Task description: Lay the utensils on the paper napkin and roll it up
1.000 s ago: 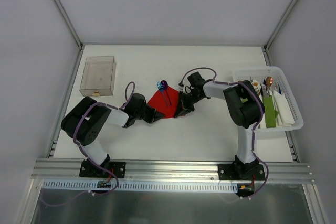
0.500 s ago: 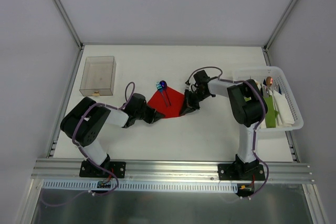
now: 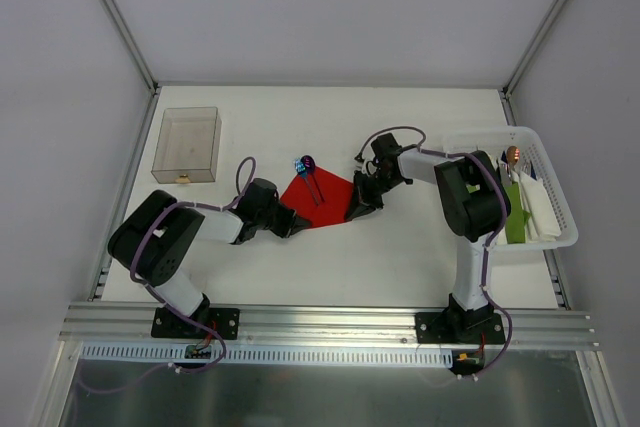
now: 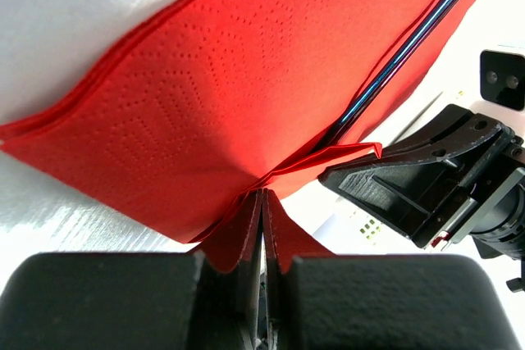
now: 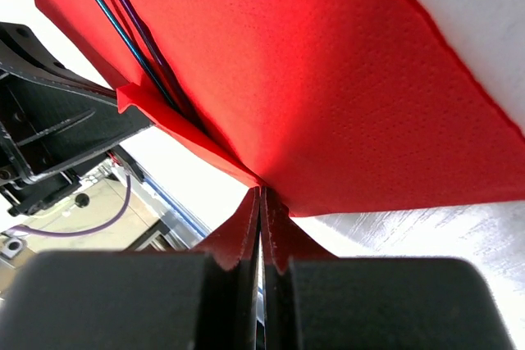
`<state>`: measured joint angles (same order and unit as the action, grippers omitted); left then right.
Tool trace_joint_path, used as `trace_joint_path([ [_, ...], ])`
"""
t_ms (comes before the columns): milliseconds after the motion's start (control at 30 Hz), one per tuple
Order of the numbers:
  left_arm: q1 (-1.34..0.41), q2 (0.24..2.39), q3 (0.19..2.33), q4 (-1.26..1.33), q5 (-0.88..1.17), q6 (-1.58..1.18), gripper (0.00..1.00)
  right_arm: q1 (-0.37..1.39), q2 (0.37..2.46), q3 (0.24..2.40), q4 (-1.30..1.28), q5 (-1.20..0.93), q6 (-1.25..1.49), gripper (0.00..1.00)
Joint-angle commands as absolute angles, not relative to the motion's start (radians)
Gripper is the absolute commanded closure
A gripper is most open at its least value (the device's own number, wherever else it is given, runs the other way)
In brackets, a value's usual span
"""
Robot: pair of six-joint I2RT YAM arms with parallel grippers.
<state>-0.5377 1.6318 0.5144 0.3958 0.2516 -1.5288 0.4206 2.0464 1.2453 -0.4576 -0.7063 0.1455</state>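
The red paper napkin (image 3: 318, 199) lies in the middle of the table. The two utensils (image 3: 306, 163) rest on it, their blue-purple heads just past its far corner and their thin handles (image 4: 410, 38) (image 5: 123, 30) running across the sheet. My left gripper (image 3: 293, 224) is shut on the napkin's near-left corner (image 4: 262, 196). My right gripper (image 3: 352, 212) is shut on its near-right corner (image 5: 262, 190). The near edge between the two grips is lifted into a small fold (image 5: 189, 133). Each wrist view shows the other gripper beyond that edge.
A clear plastic box (image 3: 187, 144) stands at the back left. A white basket (image 3: 530, 245) at the right holds a green napkin bundle (image 3: 513, 212), white napkins and other utensils. A metal rail runs along the near table edge.
My right gripper has moved to the right along the napkin's near edge. The left gripper has barely moved. The utensils stay on the napkin.
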Motion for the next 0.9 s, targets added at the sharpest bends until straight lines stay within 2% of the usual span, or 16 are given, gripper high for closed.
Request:
trace_joint_path([
  [0, -0.535, 1.635, 0.483, 0.199, 0.164, -1.471, 1.0, 0.419, 2.033, 1.262, -0.523, -0.629, 0.074, 1.0],
  [233, -0.529, 1.626, 0.497, 0.154, 0.158, -1.453, 1.0, 0.437, 2.016, 1.299, -0.551, -0.603, 0.051, 1.0],
  [633, -0.526, 1.624, 0.546, 0.087, 0.149, -1.396, 1.0, 0.509, 1.913, 1.328, -0.399, -0.794, 0.06, 0.98],
  [867, -0.528, 1.623, 0.548, 0.086, 0.153, -1.388, 1.0, 0.554, 1.945, 1.319, -0.373, -0.801, 0.081, 0.98],
])
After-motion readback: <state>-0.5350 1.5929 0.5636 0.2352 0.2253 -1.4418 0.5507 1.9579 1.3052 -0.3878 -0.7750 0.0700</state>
